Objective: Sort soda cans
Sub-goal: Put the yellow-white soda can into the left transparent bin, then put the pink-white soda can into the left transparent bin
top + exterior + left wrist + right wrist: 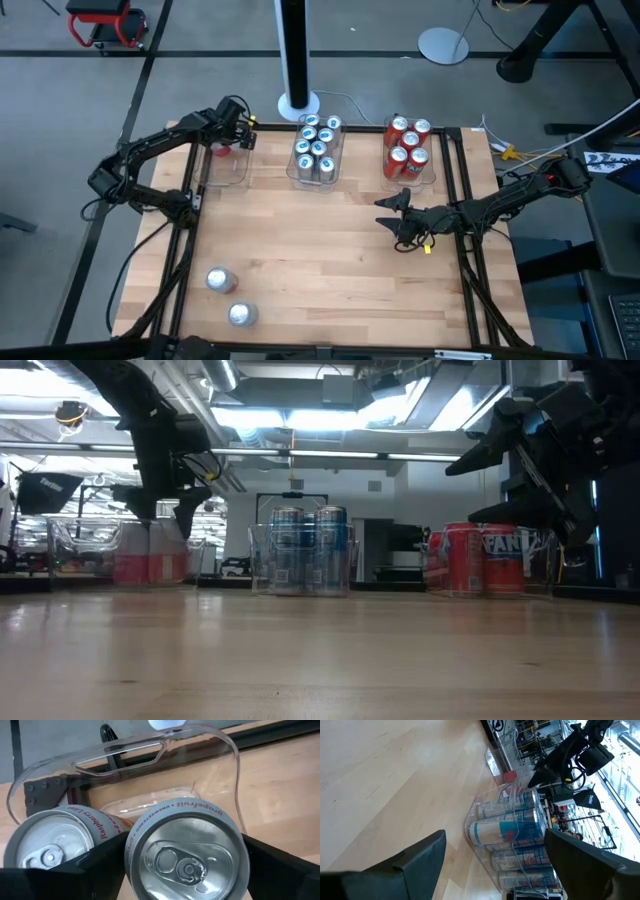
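Note:
A silver can lettered "grapefruit" [187, 862] stands upright in the far-left clear bin [228, 172], next to a second silver can [50, 850]. My left gripper [235, 140] reaches down into that bin, open, with one finger on each side of the grapefruit can. My right gripper [398, 215] hangs open and empty over the table's right half, in front of the bin with red cans [408, 140]. The middle bin holds blue-and-white cans [318, 148]. Two more silver cans [220, 280] [242, 315] stand on the table at the near left. My left gripper has its fingers [95, 870] beside two opposite sides of the grapefruit can's upper wall [131, 865], coming from above at a slant. The can's own top hides the sides, so I cannot tell whether they touch. The can stands upright in the bin.
Three clear bins line the far edge: the left one [150, 742], the middle one [300, 555] and the right one [480, 560]. Bare wood lies between the bins and the near-left cans. A black post [296, 50] rises behind the middle bin.

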Motion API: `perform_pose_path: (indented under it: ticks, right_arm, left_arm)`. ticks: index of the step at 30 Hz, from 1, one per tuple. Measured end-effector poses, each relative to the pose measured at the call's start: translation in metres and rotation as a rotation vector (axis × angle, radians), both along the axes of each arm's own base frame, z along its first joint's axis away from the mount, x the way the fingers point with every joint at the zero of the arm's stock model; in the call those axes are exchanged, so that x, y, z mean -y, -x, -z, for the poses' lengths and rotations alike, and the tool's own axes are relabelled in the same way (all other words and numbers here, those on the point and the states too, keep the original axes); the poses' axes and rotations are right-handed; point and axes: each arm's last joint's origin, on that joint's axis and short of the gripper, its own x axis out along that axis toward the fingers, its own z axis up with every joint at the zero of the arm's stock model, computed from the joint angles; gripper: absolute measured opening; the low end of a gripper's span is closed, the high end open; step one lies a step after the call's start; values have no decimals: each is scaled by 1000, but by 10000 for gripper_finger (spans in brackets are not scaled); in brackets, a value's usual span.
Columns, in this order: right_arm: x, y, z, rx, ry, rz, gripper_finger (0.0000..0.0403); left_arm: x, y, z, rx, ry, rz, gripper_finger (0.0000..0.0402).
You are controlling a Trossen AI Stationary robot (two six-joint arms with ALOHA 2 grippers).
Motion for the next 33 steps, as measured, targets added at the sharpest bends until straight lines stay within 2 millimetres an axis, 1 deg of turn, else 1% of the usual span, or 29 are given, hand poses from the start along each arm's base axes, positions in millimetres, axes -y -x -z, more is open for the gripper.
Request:
perform_pose_path:
  ticks: [4,15,22,28,33]
  right_arm:
    - [0,0,0,0,0,0,335]
    - [0,0,0,0,0,0,335]
    - [0,0,0,0,0,0,335]
    - [0,0,0,-1,1,1,335]
    - [0,0,0,-2,2,2,335]
  left_arm:
    - [0,0,0,-7,-13,-23,325]
    - [0,1,0,-21,-15,-13,326]
    - [-3,2,2,-82,-87,-81,329]
    - [-2,0,5,-47,-32,-37,333]
    - [-2,0,5,-51,-27,-23,333]
